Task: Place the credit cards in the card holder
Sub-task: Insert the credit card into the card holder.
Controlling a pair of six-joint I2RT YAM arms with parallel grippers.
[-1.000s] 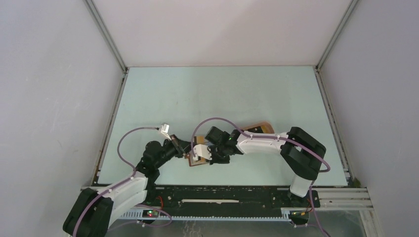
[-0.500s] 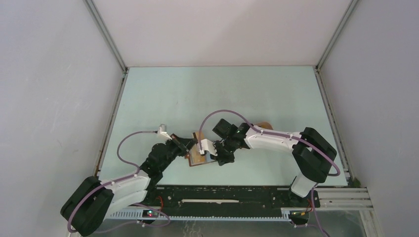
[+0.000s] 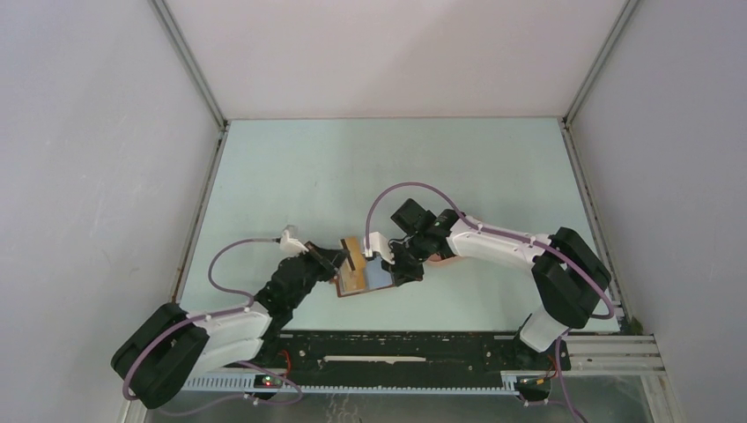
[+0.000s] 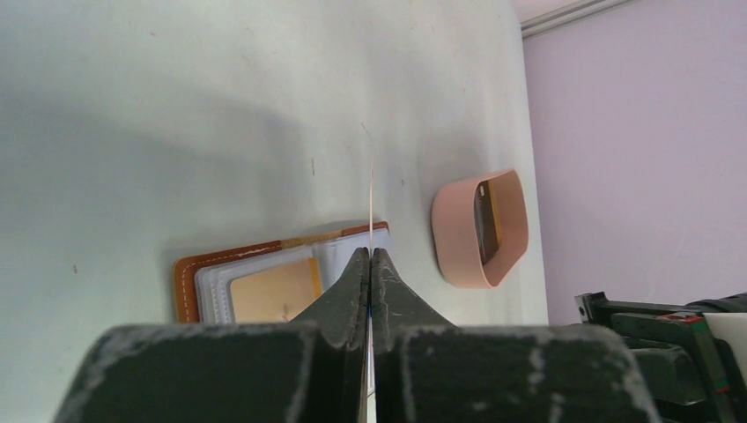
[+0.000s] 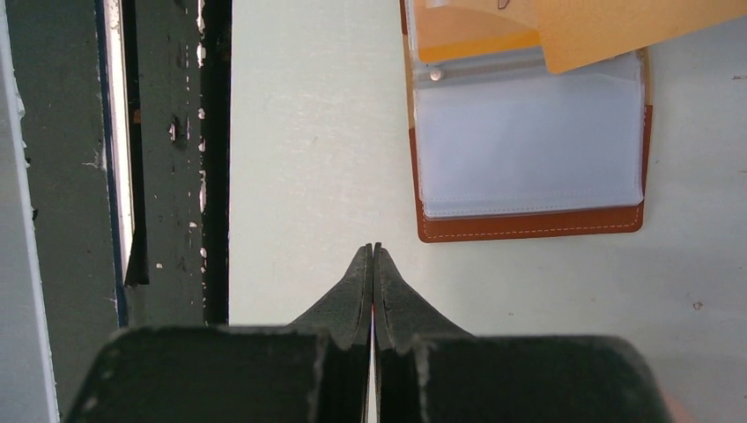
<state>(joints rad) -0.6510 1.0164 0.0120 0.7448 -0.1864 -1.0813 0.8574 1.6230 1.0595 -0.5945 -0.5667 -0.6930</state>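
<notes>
Overhead looks down; close wrist views share card holder (image 5: 528,150).

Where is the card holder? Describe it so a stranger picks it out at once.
Look at the pale green table, near its front edge between the two arms. The card holder lies open there, under the tan credit card in the left claw. Unlike the pink oval tray beside it, it is flat reddish-brown leather with clear pockets.
</notes>
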